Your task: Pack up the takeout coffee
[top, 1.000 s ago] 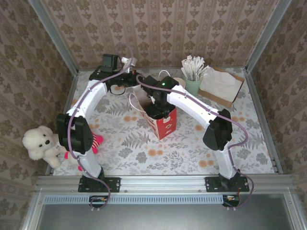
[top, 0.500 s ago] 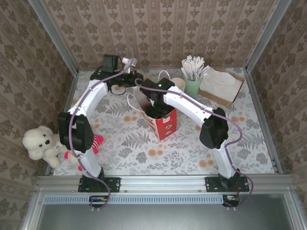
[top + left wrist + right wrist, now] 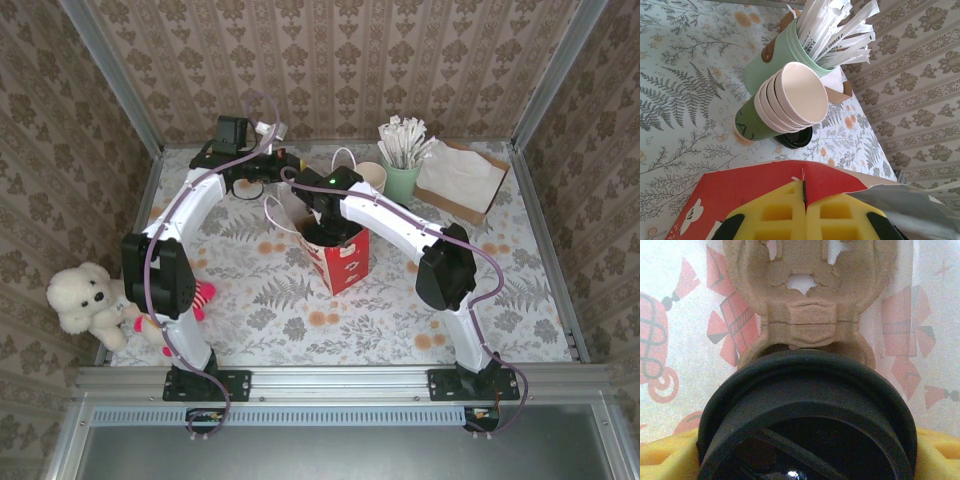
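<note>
Coffee cup (image 3: 805,385), black-lidded, clasped by wide-spread right gripper (image 3: 802,455); left gripper (image 3: 804,212) closed at red bag (image 3: 735,187).

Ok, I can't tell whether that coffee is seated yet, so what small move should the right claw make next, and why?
Probably ease straight down a little, then release. The right claw grips the black-lidded cup at a slot of the pulp carrier inside the bag; whether it is seated is unclear.

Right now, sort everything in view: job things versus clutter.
Job: dark green paper cup with black lid; round black lid in right claw; red paper bag; brown pulp cup carrier.
Clutter: stack of cream paper cups; mint-green cup of white stirrers; white teddy bear.
</note>
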{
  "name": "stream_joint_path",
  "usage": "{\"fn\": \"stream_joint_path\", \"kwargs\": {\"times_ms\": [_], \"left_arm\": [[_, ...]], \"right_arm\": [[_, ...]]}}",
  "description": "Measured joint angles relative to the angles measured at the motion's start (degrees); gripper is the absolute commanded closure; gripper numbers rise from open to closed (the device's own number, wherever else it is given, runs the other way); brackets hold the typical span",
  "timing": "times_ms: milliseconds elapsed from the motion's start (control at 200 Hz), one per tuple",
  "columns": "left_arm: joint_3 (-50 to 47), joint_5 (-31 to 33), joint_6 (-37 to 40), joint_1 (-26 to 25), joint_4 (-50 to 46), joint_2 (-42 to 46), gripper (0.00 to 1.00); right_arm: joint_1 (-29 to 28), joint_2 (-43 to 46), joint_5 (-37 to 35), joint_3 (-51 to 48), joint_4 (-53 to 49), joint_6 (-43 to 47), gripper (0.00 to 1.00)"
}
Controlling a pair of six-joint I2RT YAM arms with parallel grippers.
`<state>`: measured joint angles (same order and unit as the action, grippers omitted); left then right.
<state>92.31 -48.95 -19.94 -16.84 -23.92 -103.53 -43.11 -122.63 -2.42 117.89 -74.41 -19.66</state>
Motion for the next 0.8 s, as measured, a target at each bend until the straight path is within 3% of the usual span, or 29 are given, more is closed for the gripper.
{"fn": "stream_joint_path", "kwargs": {"times_ms": [800], "left_arm": [[0.0,-0.4,-0.7,0.0,0.1,0.0,1.00]], "right_arm": [[0.0,0.8,-0.3,-5.5,5.3,0.0,0.55]]}}
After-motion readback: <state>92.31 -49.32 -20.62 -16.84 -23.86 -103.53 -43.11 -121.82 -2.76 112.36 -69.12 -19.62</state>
